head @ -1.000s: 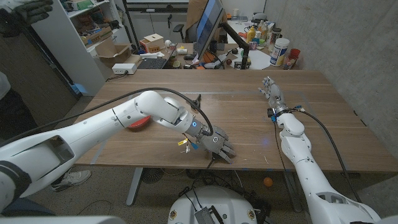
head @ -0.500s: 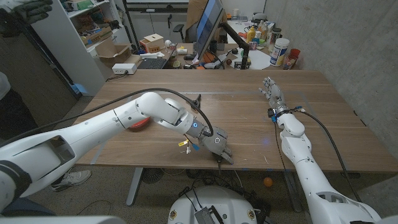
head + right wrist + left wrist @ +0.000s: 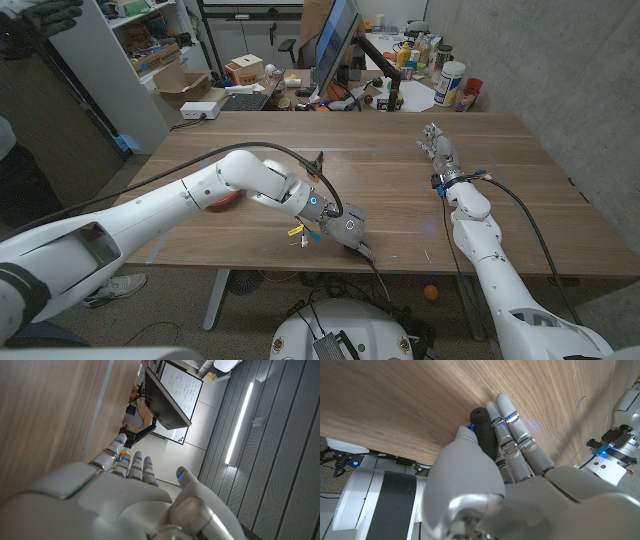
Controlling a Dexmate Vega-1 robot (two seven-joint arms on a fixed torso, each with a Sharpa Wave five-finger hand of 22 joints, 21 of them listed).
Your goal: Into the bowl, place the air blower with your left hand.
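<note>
The black air blower (image 3: 482, 430) lies on the wooden table by its front edge, wedged between the thumb and the fingers of my left hand (image 3: 510, 460). In the head view my left hand (image 3: 345, 228) covers most of the blower (image 3: 366, 254), whose dark tip pokes out toward the table edge. The red bowl (image 3: 222, 199) sits further back on the left, largely hidden behind my left forearm. My right hand (image 3: 437, 147) stands far off at the right rear of the table, fingers (image 3: 132, 462) stretched out and holding nothing.
The table's front edge (image 3: 400, 268) runs just past my left hand. A monitor (image 3: 335, 40), boxes and bottles (image 3: 450, 82) crowd the desk behind the table. A person stands at the picture's left edge (image 3: 20, 180).
My left hand has stayed in place by the front edge and its fingers have closed in around the blower. The right arm has not moved.
</note>
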